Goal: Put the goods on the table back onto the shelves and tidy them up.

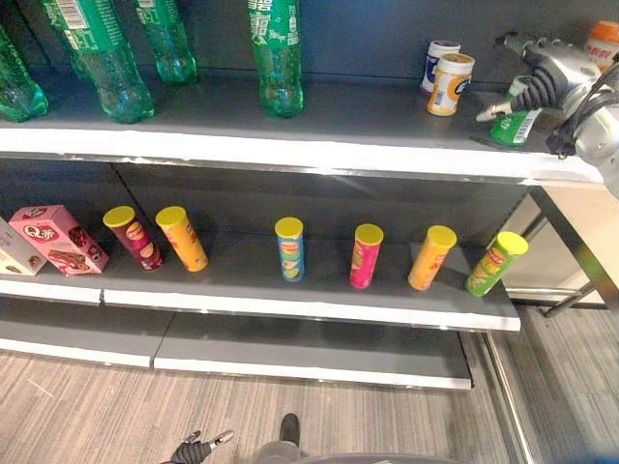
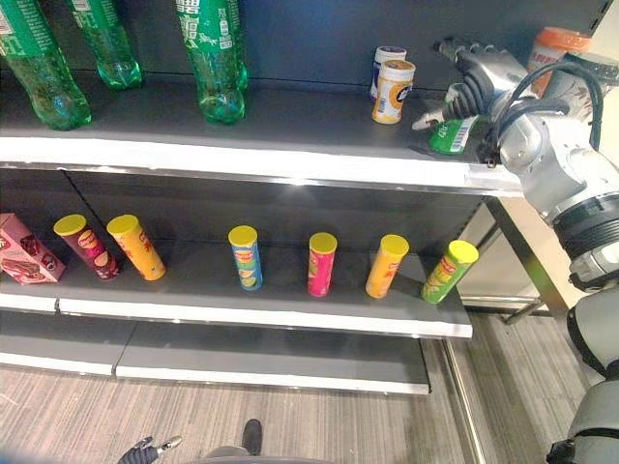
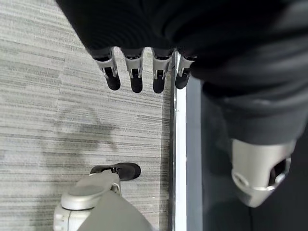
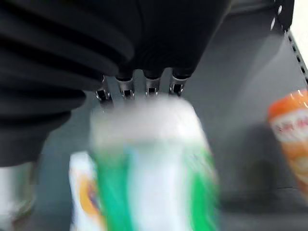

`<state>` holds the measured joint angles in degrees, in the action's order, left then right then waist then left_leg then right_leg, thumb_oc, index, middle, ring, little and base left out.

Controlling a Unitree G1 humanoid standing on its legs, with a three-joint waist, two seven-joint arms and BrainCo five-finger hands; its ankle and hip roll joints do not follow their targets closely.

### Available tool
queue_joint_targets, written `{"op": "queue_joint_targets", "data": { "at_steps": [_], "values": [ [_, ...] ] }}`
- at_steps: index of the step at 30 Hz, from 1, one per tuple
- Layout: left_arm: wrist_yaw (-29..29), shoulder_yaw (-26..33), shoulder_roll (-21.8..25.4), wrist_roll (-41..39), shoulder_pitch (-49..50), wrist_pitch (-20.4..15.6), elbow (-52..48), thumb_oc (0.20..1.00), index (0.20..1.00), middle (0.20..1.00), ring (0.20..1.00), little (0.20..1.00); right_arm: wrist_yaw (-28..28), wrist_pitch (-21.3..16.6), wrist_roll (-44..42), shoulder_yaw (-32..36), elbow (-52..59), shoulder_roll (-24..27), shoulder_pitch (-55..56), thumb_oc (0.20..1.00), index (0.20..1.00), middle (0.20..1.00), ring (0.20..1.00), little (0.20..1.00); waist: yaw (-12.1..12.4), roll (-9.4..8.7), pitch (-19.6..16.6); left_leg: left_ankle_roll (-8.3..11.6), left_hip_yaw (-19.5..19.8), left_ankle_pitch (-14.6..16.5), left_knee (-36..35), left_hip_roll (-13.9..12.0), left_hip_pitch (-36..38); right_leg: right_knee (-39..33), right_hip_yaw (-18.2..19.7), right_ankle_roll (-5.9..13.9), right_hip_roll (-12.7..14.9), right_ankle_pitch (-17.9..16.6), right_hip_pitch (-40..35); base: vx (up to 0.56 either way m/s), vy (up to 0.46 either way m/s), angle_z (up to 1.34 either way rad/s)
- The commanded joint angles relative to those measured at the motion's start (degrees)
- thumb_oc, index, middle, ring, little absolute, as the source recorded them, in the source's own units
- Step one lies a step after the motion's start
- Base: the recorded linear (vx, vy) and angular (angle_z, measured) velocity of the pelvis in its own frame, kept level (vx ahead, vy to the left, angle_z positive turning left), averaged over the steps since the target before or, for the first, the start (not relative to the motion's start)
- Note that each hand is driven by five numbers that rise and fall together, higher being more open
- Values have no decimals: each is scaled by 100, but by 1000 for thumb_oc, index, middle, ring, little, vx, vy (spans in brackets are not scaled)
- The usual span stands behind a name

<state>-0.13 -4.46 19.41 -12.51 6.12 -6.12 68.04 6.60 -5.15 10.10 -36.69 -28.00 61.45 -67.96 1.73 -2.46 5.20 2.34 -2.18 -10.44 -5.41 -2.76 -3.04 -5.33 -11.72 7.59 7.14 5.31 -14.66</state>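
Note:
On the top shelf point(image 1: 290, 145), at its right end, my right hand point(image 1: 544, 79) is open at a green and white can point(image 1: 513, 126) that leans with its base on the shelf board. The right wrist view has that can point(image 4: 154, 173) close up, right under the fingers point(image 4: 126, 87). Beside it stand a yellow and white can point(image 1: 450, 84) and a blue and white can point(image 1: 440, 56). An orange-lidded can point(image 2: 556, 48) stands behind the hand. My left hand point(image 3: 137, 79) hangs low over the floor with straight fingers, holding nothing.
Several green bottles point(image 1: 279, 58) stand along the top shelf's left and middle. The middle shelf point(image 1: 290, 309) carries several tubes with yellow lids point(image 1: 289, 247) and a pink box point(image 1: 60, 239) at the left. A bare lower shelf point(image 1: 309, 358) juts out above the striped carpet point(image 1: 97, 416).

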Motion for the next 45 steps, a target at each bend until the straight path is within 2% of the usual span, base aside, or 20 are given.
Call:
{"op": "queue_joint_targets", "data": {
  "at_steps": [1, 2, 3, 7, 11, 21, 27, 34, 45],
  "values": [
    [127, -195, 218, 61, -409, -22, 87, 1000, 1000, 1000, 1000, 1000, 766, 5, 43, 833, 778, 261, 156, 1000, 1000, 1000, 1000, 1000, 177, -99, 11, 370, -95, 1136, 41, -314, 859, 33, -34, 227, 241, -599, 520, 0, 0, 0],
    [145, -187, 139, 104, -432, 5, 98, 1000, 1000, 1000, 1000, 1000, 898, -17, 32, 1155, 992, 159, 386, 1000, 1000, 1000, 1000, 1000, 138, -50, 10, 360, -108, 1144, 41, -316, 869, 33, -22, 226, 246, -592, 518, 0, 0, 0],
    [194, -199, 100, 158, -470, 19, 94, 1000, 1000, 1000, 1000, 1000, 1100, -30, 56, 1793, 1360, -40, 927, 1000, 1000, 1000, 1000, 1000, 112, -27, 3, 350, -127, 1160, 41, -317, 889, 33, -6, 218, 248, -588, 512, 0, 0, 0],
    [265, -218, 39, 177, -532, 50, 66, 1000, 1000, 1000, 1000, 1000, 1196, -9, -41, 2388, 1816, -398, 1585, 1000, 1000, 1000, 1000, 1000, 69, 3, -2, 332, -163, 1123, 41, -314, 879, 33, 6, 202, 253, -625, 552, -9, -2, 0],
    [278, -254, -23, 182, -544, 72, 38, 1000, 1000, 1000, 1000, 1000, 1096, -85, -443, 2637, 2070, -787, 2095, 1000, 1000, 1000, 1000, 1000, 44, 24, -8, 343, -200, 1191, 41, -337, 948, 33, 34, 191, 233, -553, 510, -8, -8, -4],
    [257, -263, -110, 168, -442, 77, 4, 1000, 1000, 1000, 1000, 1000, 847, -240, -1369, 2627, 1932, -1166, 2473, 1000, 1000, 1000, 1000, 1000, 17, 46, 31, 353, -256, 1195, 41, -350, 994, 33, 58, 185, 234, -567, 503, -3, -3, -4],
    [275, -261, -125, 133, -411, 107, 0, 1000, 1000, 1000, 1000, 1000, 870, -173, -1816, 2612, 1648, -1353, 2438, 1000, 1000, 1000, 1000, 1000, 6, 57, 37, 356, -265, 1194, 41, -348, 992, 33, 50, 188, 245, -580, 517, 0, 0, 0],
    [296, -272, -73, -12, -426, 141, 12, 1000, 1000, 1000, 1000, 1000, 781, -69, -2611, 2259, 912, -1453, 1927, 1000, 1000, 1000, 1000, 1000, 15, 37, 43, 372, -269, 1178, 41, -340, 977, 33, 36, 177, 246, -602, 511, 0, 0, 0],
    [304, -252, -44, -113, -420, 171, 26, 1000, 1000, 1000, 1000, 1000, 736, 10, -2812, 1951, 490, -1463, 1459, 1000, 1000, 1000, 1000, 1000, 16, 17, 63, 394, -227, 1158, 41, -359, 958, 33, 0, 156, 223, -594, 504, 0, 0, 0]
  ]
}}
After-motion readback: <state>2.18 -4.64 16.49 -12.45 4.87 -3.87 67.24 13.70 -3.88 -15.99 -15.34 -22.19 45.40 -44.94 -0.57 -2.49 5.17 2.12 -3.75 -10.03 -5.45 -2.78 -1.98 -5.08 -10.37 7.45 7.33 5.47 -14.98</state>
